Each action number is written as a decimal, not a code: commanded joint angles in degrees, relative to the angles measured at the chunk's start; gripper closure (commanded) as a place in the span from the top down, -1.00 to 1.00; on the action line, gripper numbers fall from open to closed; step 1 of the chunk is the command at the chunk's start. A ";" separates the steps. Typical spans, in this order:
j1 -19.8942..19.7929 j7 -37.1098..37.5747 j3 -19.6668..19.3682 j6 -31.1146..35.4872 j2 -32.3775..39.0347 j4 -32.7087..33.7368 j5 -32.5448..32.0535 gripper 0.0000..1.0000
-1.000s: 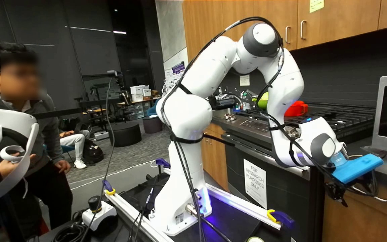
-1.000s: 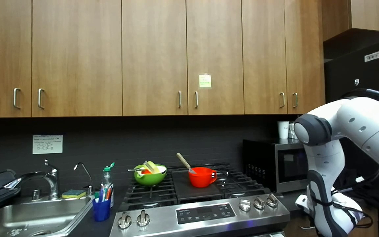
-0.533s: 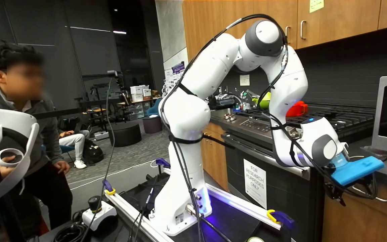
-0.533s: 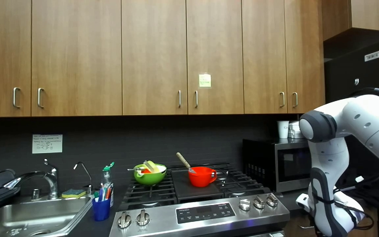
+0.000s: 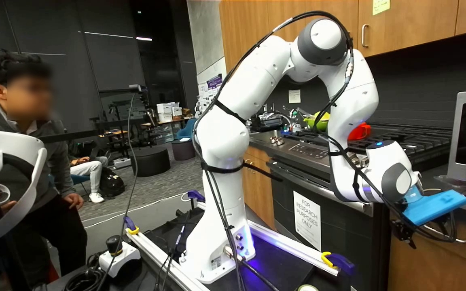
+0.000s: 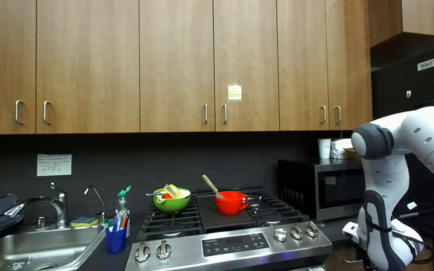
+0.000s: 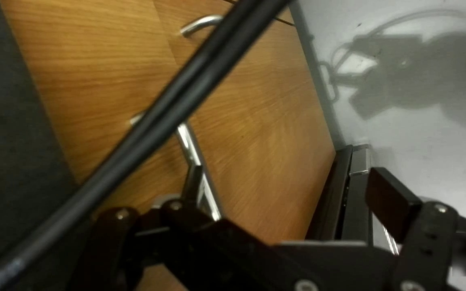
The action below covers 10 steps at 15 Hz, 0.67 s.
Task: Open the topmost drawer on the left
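Panda arm has edged right, gripper spread wide holding nothing, one finger at the silver bar handle, contact unconfirmed, so topmost drawer judged not yet pulled

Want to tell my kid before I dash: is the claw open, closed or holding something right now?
Claw: open, fingers wide apart, holding nothing.
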 commanded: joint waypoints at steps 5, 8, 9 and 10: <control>-0.99 -0.82 0.02 -1.15 1.48 -3.62 -1.38 1.00; -0.38 -1.06 -1.00 -0.83 0.55 -5.49 -1.05 1.00; 0.12 -1.21 -1.69 -0.57 0.22 -6.34 -0.75 1.00; 0.72 -1.45 -2.48 -0.30 -0.18 -7.35 -0.40 1.00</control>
